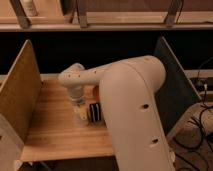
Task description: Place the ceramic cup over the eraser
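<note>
Foremost, the robot's white arm fills the right of the camera view and reaches left across a wooden table, which is flanked by a tan board and a dark panel. The gripper hangs from the wrist above the tabletop with its jaws spread wide. A pale shape directly beneath it looks like the ceramic cup, standing just beside the eraser on the side away from the arm. Whether the fingers touch the cup cannot be told. A reddish-orange object shows just behind the eraser, partly hidden by the arm.
</note>
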Robot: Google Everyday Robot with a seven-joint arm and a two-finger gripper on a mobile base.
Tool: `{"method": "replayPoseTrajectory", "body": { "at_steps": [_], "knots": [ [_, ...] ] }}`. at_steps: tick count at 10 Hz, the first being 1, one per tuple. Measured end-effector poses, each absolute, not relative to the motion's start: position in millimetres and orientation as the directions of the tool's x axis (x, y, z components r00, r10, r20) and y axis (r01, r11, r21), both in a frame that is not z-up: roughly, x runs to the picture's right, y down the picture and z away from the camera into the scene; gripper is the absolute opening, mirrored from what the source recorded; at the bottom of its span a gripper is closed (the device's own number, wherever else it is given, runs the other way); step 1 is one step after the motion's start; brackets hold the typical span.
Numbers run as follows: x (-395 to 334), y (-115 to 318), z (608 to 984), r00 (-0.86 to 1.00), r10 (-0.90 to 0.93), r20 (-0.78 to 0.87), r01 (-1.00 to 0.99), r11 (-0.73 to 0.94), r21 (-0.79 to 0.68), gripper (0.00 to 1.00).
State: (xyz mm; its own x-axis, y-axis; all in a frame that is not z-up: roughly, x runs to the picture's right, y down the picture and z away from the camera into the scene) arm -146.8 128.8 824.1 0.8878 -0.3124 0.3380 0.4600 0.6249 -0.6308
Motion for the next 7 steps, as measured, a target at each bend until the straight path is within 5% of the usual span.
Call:
{"method": "replayPoseTrajectory", "body": {
  "at_steps": [7],
  "knots": [
    [-155, 122, 820, 0.888, -0.316, 0.333, 0.459, 0.632, -0.624, 0.13]
  ]
}}
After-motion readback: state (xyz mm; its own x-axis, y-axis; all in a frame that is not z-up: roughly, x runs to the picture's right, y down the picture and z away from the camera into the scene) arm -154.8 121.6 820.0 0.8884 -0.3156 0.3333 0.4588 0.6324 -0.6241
